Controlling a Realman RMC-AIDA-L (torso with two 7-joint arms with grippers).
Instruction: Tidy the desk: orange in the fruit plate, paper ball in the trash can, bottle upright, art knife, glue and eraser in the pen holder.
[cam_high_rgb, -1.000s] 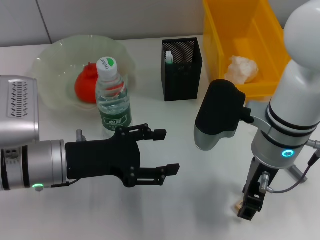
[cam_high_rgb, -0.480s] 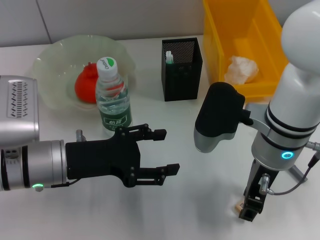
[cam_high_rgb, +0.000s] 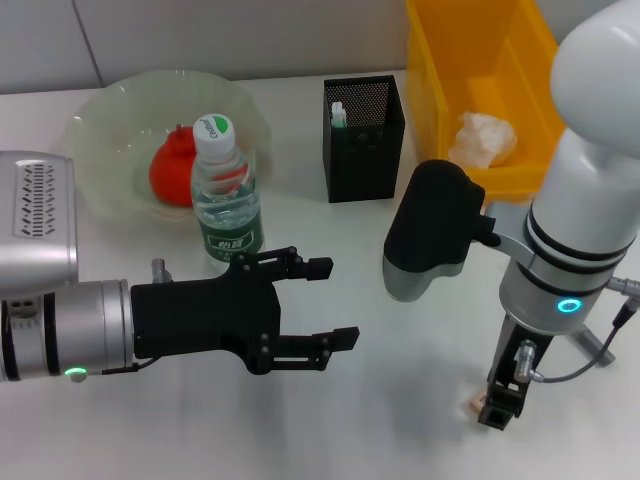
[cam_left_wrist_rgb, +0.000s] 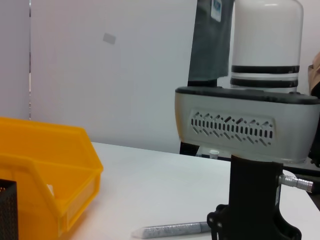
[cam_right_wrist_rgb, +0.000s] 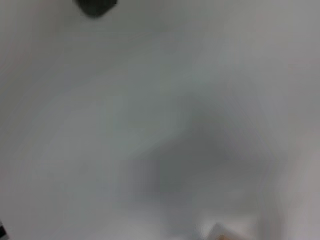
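Observation:
The orange (cam_high_rgb: 170, 176) lies in the pale green fruit plate (cam_high_rgb: 105, 125). The bottle (cam_high_rgb: 225, 195) stands upright in front of the plate. The paper ball (cam_high_rgb: 486, 138) lies in the yellow trash can (cam_high_rgb: 450, 60). The black mesh pen holder (cam_high_rgb: 366, 140) holds a white stick (cam_high_rgb: 338, 112). My right gripper (cam_high_rgb: 497, 410) points down at the table, closed on the beige eraser (cam_high_rgb: 470, 405); a beige corner also shows in the right wrist view (cam_right_wrist_rgb: 217, 232). My left gripper (cam_high_rgb: 322, 302) is open and empty, hovering in front of the bottle.
The left wrist view shows the trash can (cam_left_wrist_rgb: 45, 175), a corner of the pen holder (cam_left_wrist_rgb: 6, 210), the right arm (cam_left_wrist_rgb: 247, 127) and a slim grey pen-shaped thing (cam_left_wrist_rgb: 172, 230) lying on the table beside it. The head view hides part of that thing behind the right arm.
My right arm has shifted slightly to the left, its gripper closing on the eraser. The left arm has not moved.

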